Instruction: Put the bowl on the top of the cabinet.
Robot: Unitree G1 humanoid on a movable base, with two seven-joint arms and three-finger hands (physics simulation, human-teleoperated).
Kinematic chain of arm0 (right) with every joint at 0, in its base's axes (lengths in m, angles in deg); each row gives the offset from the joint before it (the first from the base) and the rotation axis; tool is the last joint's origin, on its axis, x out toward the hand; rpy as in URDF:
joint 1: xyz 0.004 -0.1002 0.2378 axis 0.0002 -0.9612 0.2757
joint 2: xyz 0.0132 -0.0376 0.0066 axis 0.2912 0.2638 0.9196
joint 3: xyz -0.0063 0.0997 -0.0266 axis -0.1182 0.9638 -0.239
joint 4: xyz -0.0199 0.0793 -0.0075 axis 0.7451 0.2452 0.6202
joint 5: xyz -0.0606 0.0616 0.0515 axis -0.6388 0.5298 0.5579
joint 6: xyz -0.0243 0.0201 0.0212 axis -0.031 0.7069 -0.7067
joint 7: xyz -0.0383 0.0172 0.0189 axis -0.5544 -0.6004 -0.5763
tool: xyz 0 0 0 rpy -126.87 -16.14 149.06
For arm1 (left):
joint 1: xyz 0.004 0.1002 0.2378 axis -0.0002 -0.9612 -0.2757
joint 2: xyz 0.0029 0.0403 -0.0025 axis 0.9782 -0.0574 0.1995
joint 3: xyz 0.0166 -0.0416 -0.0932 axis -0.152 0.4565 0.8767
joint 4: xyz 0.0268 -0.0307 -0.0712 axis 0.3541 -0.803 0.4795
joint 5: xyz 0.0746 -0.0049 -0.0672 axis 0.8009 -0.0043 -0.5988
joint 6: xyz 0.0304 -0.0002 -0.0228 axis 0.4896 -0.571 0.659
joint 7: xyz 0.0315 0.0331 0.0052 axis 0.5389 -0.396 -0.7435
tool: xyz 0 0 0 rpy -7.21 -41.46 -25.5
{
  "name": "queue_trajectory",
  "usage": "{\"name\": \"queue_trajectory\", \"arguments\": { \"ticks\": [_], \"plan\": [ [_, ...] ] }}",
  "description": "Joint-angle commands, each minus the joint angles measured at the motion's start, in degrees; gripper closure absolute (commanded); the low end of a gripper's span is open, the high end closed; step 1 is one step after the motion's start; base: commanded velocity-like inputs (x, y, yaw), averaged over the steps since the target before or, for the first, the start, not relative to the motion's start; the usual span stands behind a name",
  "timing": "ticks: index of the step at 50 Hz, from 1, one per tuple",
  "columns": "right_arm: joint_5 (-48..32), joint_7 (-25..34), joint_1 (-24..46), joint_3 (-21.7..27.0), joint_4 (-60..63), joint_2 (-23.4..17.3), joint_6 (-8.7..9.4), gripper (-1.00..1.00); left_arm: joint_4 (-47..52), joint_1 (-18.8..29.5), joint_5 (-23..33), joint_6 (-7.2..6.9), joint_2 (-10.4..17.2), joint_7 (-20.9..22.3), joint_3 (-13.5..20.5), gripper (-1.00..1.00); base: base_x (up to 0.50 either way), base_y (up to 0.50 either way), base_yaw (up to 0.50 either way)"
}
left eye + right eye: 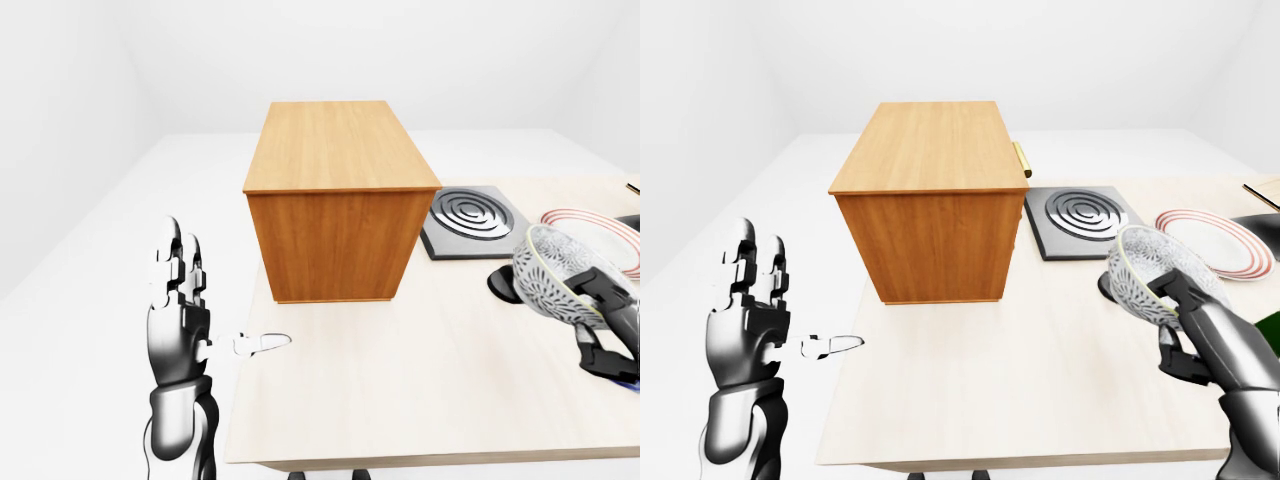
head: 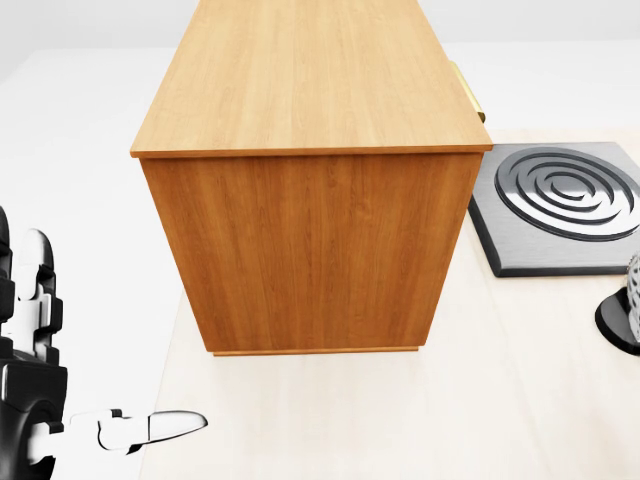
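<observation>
The wooden cabinet (image 1: 335, 190) stands on the light table (image 1: 420, 390), its flat top bare. The patterned glass bowl (image 1: 1148, 268) hangs tilted above the table at the right of the eye views, lower than the cabinet's top and well to its right. My right hand (image 1: 1175, 305) is shut on the bowl's rim. Only a sliver of the bowl (image 2: 634, 285) shows at the head view's right edge. My left hand (image 1: 205, 305) is held upright and open off the table's left edge, holding nothing.
A dark square burner plate (image 1: 472, 218) with ring grooves lies right of the cabinet. A red-rimmed plate (image 1: 1215, 240) lies further right. A black disc (image 2: 615, 320) sits on the table under the bowl. A brass handle (image 1: 1021, 160) sticks out of the cabinet's right side.
</observation>
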Motion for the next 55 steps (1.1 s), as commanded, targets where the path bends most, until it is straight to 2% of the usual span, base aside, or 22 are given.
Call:
{"name": "queue_trajectory", "arguments": {
  "ticks": [1,2,4,5,6,8,9,10,11,12,14,16,19,20,21,23,27,29,31,41,50,55],
  "plan": [
    [1.9,0.0,12.0,1.5,9.2,-10.4,6.69,1.00,0.5,-0.2,0.0,0.00,0.0,0.2,-0.2,-1.00,0.00,0.00,0.00],
    [1.7,0.0,13.4,0.8,8.8,-12.2,8.49,1.00,0.5,-0.2,0.0,0.00,0.0,0.2,-0.2,-1.00,0.00,0.00,0.00],
    [1.9,0.0,13.2,0.6,8.8,-12.6,8.89,1.00,0.5,-0.2,0.0,0.00,0.0,0.2,-0.2,-1.00,0.00,0.00,0.00],
    [1.3,0.0,21.0,-2.2,7.0,-19.9,9.48,1.00,0.1,-0.4,-0.1,0.00,0.0,0.4,-0.4,-1.00,0.00,0.00,0.00],
    [1.7,0.0,23.3,-3.6,6.3,-22.3,9.48,1.00,0.1,-0.6,-0.1,0.00,0.0,0.4,-0.5,-1.00,0.00,0.00,0.00],
    [2.1,0.0,23.1,-3.9,6.3,-22.8,9.48,1.00,0.1,-0.6,-0.1,0.00,0.0,0.4,-0.5,-1.00,0.00,0.00,0.00],
    [1.6,0.0,33.8,-9.4,-2.7,-32.3,9.48,1.00,0.7,-0.5,0.0,0.00,0.0,0.4,-0.6,-1.00,0.00,0.00,0.00],
    [1.9,0.0,36.7,-11.8,-6.3,-35.2,9.48,1.00,0.5,-0.5,0.0,0.00,0.1,0.4,-0.6,-1.00,0.00,0.00,0.00],
    [2.2,0.0,36.7,-12.1,-6.5,-35.7,9.48,1.00,0.5,-0.5,0.0,0.00,0.1,0.4,-0.6,-1.00,0.00,0.00,0.00],
    [2.4,0.0,43.0,-16.4,-13.8,-39.7,9.48,1.00,0.1,-0.4,0.0,0.00,0.1,0.4,-0.6,-1.00,0.00,0.00,0.00],
    [2.5,0.0,50.3,-21.5,-21.6,-43.2,9.48,1.00,0.0,-0.3,-0.1,0.00,0.1,0.5,-0.6,-1.00,0.00,0.00,0.00],
    [1.0,0.0,61.8,-28.5,-32.4,-45.3,9.48,1.00,0.2,-0.2,0.0,0.00,0.1,0.4,-0.7,-1.00,0.00,0.00,0.00],
    [-3.4,-1.1,75.5,-34.2,-45.0,-44.1,9.48,1.00,-0.3,-0.4,0.0,0.00,0.1,0.5,-0.8,-1.00,0.00,0.00,0.00],
    [-5.5,-2.3,80.2,-35.6,-49.9,-43.4,8.03,1.00,-0.3,-0.3,0.0,0.00,0.1,0.5,-0.8,-1.00,0.00,0.00,0.00],
    [-8.8,-5.2,90.2,-39.0,-60.1,-41.7,4.63,1.00,0.1,-0.4,0.0,0.00,0.1,0.5,-0.8,-1.00,0.00,0.00,0.00],
    [-14.7,-10.5,101.6,-41.6,-74.0,-39.3,-0.52,1.00,0.4,-0.5,0.0,0.00,0.2,0.5,-0.8,-1.00,0.00,0.00,0.00],
    [-23.6,-21.0,115.2,-44.3,-93.3,-34.8,-0.52,1.00,0.2,-0.4,-0.1,0.00,0.2,0.6,-0.8,-1.00,0.00,0.00,0.00],
    [-24.4,-21.3,115.6,-43.8,-94.0,-34.7,-0.52,1.00,0.2,-0.4,-0.1,0.00,0.2,0.6,-0.8,-1.00,0.00,0.00,0.00],
    [-26.6,-26.0,119.3,-44.1,-98.2,-32.2,-0.52,1.00,0.0,-0.3,-0.3,0.00,0.3,0.7,-0.8,-1.00,0.00,0.00,0.00],
    [-31.0,-30.7,120.8,-43.5,-101.3,-28.6,-0.52,1.00,0.0,-0.6,-0.7,0.00,0.3,1.0,-0.8,-1.00,0.00,0.00,0.00],
    [-36.3,-32.0,120.9,-43.8,-102.3,-26.0,-0.52,1.00,0.0,-0.3,-0.4,0.00,0.2,1.0,-0.9,-1.00,0.00,0.00,0.00],
    [-37.5,-32.6,121.3,-43.3,-102.7,-22.7,-0.52,1.00,0.2,-0.3,-0.8,0.00,0.3,0.9,-0.6,-1.00,0.00,0.00,0.00]
  ]
}}
